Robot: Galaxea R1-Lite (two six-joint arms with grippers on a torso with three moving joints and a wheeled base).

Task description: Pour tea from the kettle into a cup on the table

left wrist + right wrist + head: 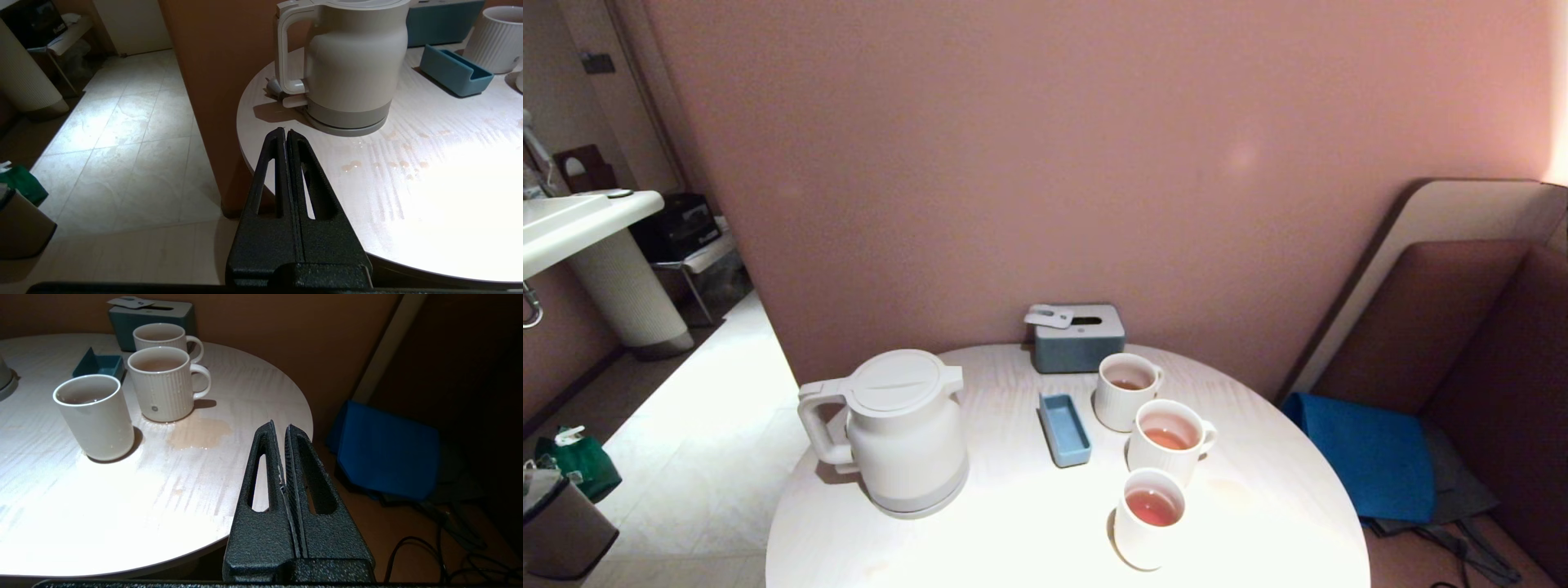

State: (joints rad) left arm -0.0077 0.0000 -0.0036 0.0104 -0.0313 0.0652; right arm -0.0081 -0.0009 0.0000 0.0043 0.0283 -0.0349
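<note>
— What's sitting on the left of the table (pixel 1029 531) from where you're standing?

— The kettle (pixel 900 433) is standing upright on its grey base (pixel 347 130), handle turning toward the left edge; the left gripper (pixel 286 132) is hanging just off the table's rim on that side, fingers pressed together on nothing, apart from the kettle.

— And moving across?

— A small blue tray (pixel 1064 429) is lying just right of the kettle; behind it, against the wall, a grey-blue tissue box (pixel 1078 336) is sitting.

— The cups?

— Three white ones are standing in a line right of the tray: the far ribbed cup (pixel 1126 390), the middle ribbed cup (pixel 1169 441), the near plain cup (pixel 1148 518); each is holding some tea (pixel 1152 507), orange-red; a puddle (pixel 199 433) is spreading on the tabletop beside the middle one.

— The other arm?

— The right gripper (pixel 280 428) is hovering off the table's right edge, also pinched together and empty; beyond it a blue cloth (pixel 1368 453) is lying on the bench seat.
</note>
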